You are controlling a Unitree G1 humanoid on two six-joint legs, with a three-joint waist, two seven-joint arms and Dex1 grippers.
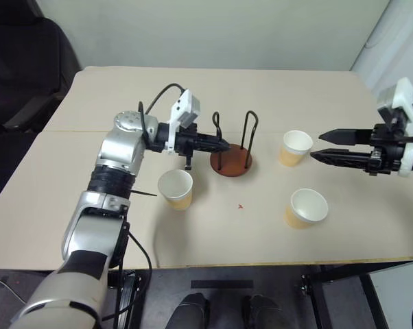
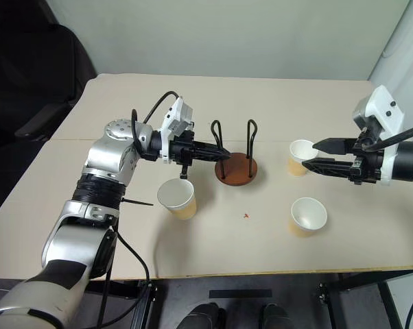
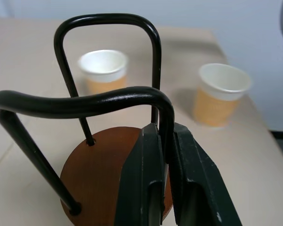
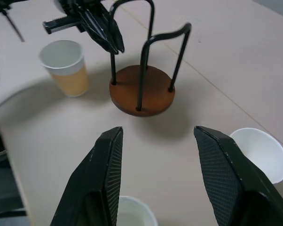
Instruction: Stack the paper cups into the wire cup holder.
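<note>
- The left end effector [image 2: 220, 153] has its two black fingers pressed together on the near wire loop [image 3: 85, 101] of the holder [image 1: 231, 163], pinching the wire where it bends down to the base, as the left wrist view shows.
- It reaches in level from the robot's left, its tips at the left side of the holder.
- The right end effector [image 1: 319, 147] is partly open with nothing between its fingers [image 4: 221, 174].
- It hovers above the worktop [image 1: 69, 226] on the robot's right, pointing toward the holder and well apart from it.
- The holder hangs upright from the left end effector, just over the middle of the worktop: a round reddish-brown disc with two black wire loops rising from it. No cup is in it.
- Left cup [image 1: 176, 189]: upright on the worktop, just in front of the left end effector and to the near left of the holder, not touching it.
- Far right cup [image 1: 296, 148]: upright to the right of the holder, well below the right end effector's tips; they do not touch.
- Near right cup [image 1: 307, 208]: upright, closer to the robot's edge of the worktop, apart from the other two.
- All three cups are empty, white inside, tan outside.
- A small red mark [image 1: 241, 205] lies on the worktop between the left cup and the near right cup.
</note>
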